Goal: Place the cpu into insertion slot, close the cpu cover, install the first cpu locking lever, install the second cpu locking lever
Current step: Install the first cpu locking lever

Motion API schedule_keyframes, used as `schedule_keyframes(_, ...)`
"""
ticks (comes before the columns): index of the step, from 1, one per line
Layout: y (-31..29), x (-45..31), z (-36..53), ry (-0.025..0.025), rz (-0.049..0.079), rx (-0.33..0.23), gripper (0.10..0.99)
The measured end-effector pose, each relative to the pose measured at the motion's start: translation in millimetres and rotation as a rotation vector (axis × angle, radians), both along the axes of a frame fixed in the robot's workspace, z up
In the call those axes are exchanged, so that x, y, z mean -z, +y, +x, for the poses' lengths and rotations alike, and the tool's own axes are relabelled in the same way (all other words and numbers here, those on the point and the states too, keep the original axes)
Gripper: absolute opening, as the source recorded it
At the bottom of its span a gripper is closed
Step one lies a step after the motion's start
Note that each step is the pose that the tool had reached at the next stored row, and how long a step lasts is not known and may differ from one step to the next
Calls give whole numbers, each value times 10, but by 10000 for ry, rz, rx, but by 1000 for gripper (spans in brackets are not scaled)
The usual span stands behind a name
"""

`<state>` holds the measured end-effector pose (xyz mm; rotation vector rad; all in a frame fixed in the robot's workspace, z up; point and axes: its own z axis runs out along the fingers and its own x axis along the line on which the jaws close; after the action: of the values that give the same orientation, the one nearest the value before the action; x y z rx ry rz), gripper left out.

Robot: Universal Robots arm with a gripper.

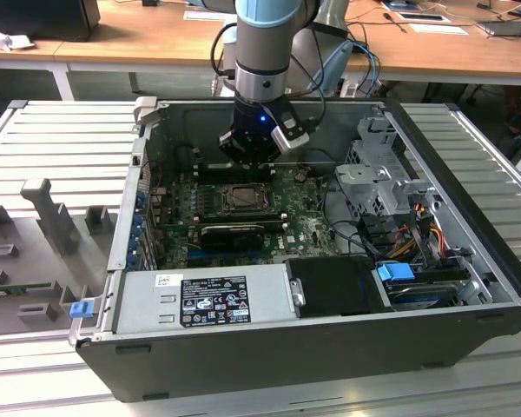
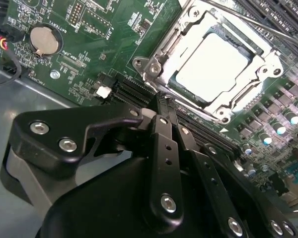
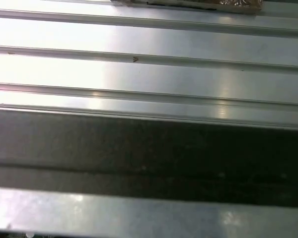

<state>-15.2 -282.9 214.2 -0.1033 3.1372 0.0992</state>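
Cpu [image 2: 213,62] is seated in the insertion slot [image 2: 161,74], framed by the cpu cover [image 2: 258,79]. No open board space is left between socket edge and claw [image 2: 161,111], whose fingers are closed on nothing.

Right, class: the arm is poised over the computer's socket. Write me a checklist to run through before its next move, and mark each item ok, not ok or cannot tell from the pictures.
1. cpu lies flat in the insertion slot: ok.
2. cpu cover is down around the chip's edges: ok.
3. Locking levers are latched: cannot tell; a thin lever rod runs along the socket's side, but its hooked end is out of frame.
4. gripper has its fingers shut with nothing between them: ok.
5. Gripper is clear of the motherboard: cannot tell; the second wrist view places it beside the socket, but the gap is not readable.
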Motion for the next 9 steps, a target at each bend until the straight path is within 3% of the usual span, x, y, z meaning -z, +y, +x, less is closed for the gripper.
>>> schedule_keyframes(9,-40,0,0,1,-1,0,106)
